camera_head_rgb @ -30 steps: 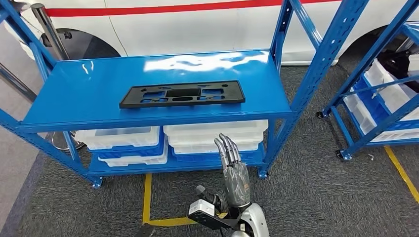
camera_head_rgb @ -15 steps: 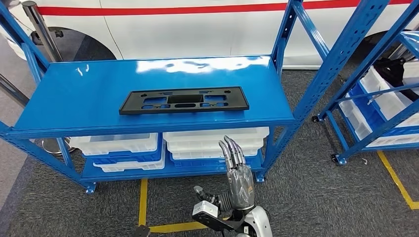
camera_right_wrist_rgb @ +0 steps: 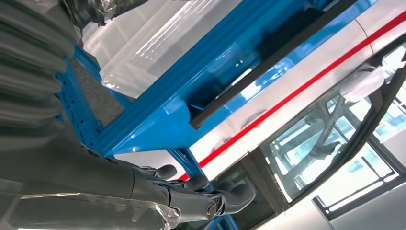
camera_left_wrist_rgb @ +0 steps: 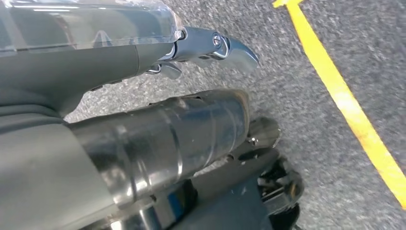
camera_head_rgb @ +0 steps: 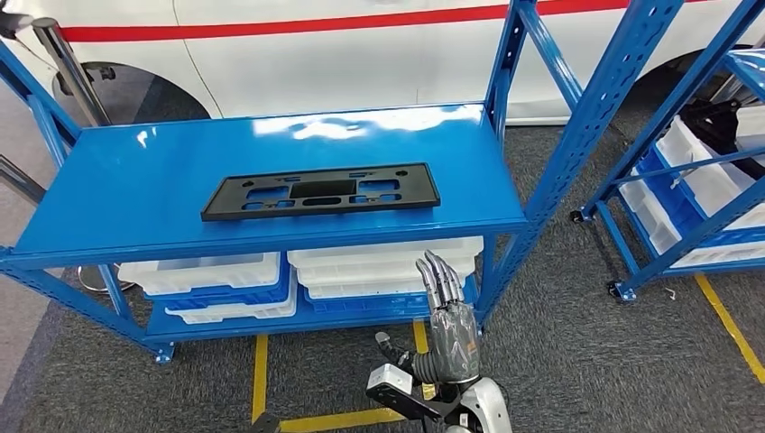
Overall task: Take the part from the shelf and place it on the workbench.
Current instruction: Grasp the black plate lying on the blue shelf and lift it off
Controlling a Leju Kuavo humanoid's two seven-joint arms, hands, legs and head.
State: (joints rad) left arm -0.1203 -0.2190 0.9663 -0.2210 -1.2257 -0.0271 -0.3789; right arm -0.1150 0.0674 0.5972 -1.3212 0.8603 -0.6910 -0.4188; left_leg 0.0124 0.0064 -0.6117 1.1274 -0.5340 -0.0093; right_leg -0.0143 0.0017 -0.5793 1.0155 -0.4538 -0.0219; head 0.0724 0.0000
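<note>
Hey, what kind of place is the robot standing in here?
Probably a car factory or workshop floor: blue steel racking holding a black part and white bins, yellow floor lines on grey carpet, and a white vehicle with a red stripe parked behind.

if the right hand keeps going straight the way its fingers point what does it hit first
Probably the white vehicle behind, passing over the blue shelf. The right hand points up and forward; depth is unclear.
</note>
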